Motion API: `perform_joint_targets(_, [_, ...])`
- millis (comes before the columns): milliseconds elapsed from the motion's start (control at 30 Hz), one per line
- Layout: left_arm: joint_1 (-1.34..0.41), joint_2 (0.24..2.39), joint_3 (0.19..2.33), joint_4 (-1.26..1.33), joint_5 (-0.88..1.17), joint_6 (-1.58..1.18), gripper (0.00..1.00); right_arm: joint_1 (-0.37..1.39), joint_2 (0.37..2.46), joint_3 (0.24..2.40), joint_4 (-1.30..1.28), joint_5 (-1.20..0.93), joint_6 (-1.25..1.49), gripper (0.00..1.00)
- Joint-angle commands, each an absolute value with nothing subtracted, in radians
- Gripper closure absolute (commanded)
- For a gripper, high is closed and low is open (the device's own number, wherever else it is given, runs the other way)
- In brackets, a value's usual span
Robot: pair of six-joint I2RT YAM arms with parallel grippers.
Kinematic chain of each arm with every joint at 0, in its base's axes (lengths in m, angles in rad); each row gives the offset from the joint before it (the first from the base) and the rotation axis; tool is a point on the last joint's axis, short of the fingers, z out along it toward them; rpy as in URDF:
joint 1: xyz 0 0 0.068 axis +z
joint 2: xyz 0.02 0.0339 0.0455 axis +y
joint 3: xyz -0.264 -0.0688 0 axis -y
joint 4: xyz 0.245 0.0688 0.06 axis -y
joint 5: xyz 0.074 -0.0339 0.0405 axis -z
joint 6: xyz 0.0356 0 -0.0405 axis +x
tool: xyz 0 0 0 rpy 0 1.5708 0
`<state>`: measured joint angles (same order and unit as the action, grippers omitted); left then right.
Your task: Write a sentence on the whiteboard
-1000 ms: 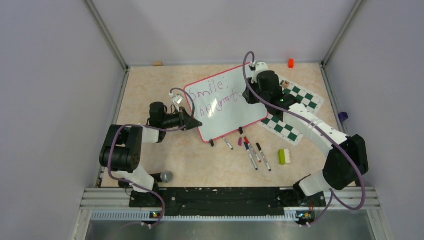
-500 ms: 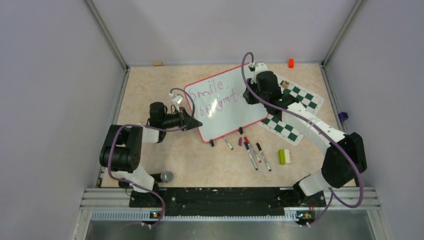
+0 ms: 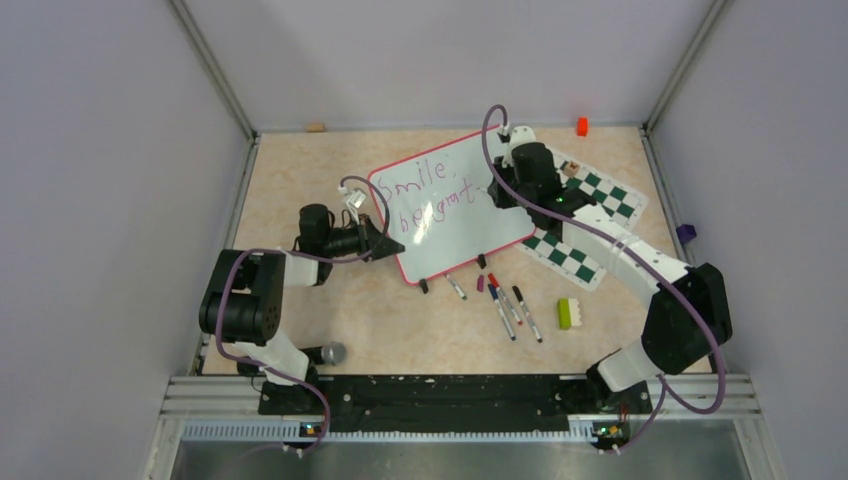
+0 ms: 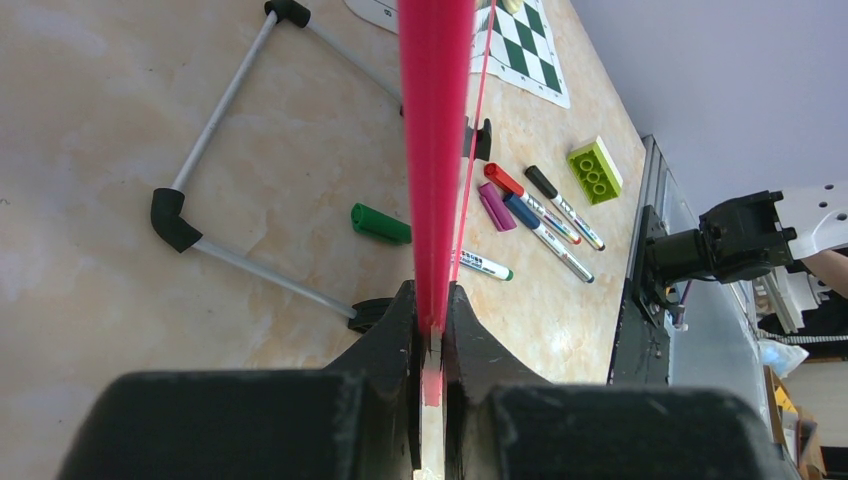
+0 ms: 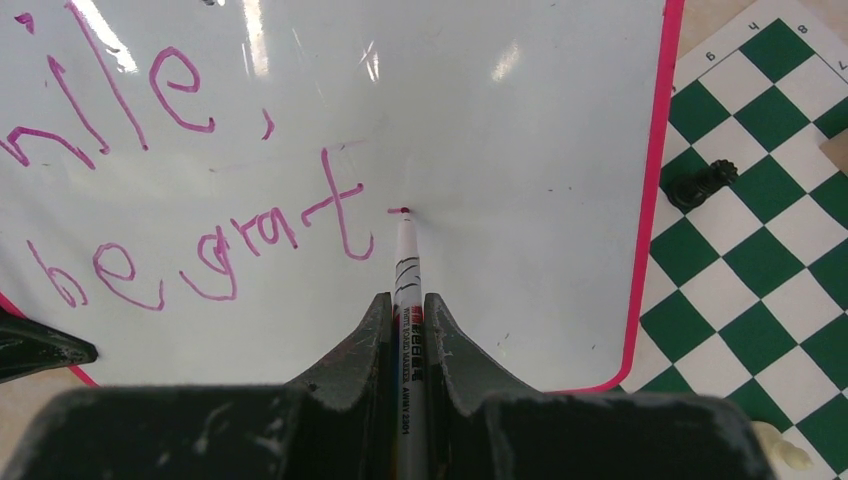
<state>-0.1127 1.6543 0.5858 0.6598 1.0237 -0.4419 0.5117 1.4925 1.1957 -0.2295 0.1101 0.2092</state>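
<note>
The whiteboard, white with a red-pink rim, stands tilted mid-table. Purple lettering of the sentence reads "Smile," over "be grat". My right gripper is shut on a white marker. The marker's tip touches the board just right of the last "t", at a short fresh dash. In the top view this gripper sits over the board's right part. My left gripper is shut on the board's lower left rim. That rim runs up from between the jaws of the left gripper.
A green-and-white chess mat lies under the board's right edge, with a black piece on it. Several markers and a green brick lie in front. The board's grey rod stand and a green cap rest beneath it.
My right wrist has shifted slightly over the board's right part with the marker in it. The left arm and the board have not moved.
</note>
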Motion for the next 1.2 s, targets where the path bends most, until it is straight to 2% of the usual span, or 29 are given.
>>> perform_joint_targets(0, [-0.124,1.696,0.574,0.537,0.947,-0.431,1.0,0.497,1.508,1.217,-0.222,0.181,0.196,1.0])
perform_joint_targets(700, [-0.124,1.696,0.575,0.535,0.946,-0.431,1.0,0.493,1.536,1.268,-0.208,0.149,0.189,1.0])
perform_joint_targets(1167, [-0.124,1.694,0.575,0.534,0.946,-0.431,1.0,0.493,1.536,1.25,-0.201,0.037,0.183,1.0])
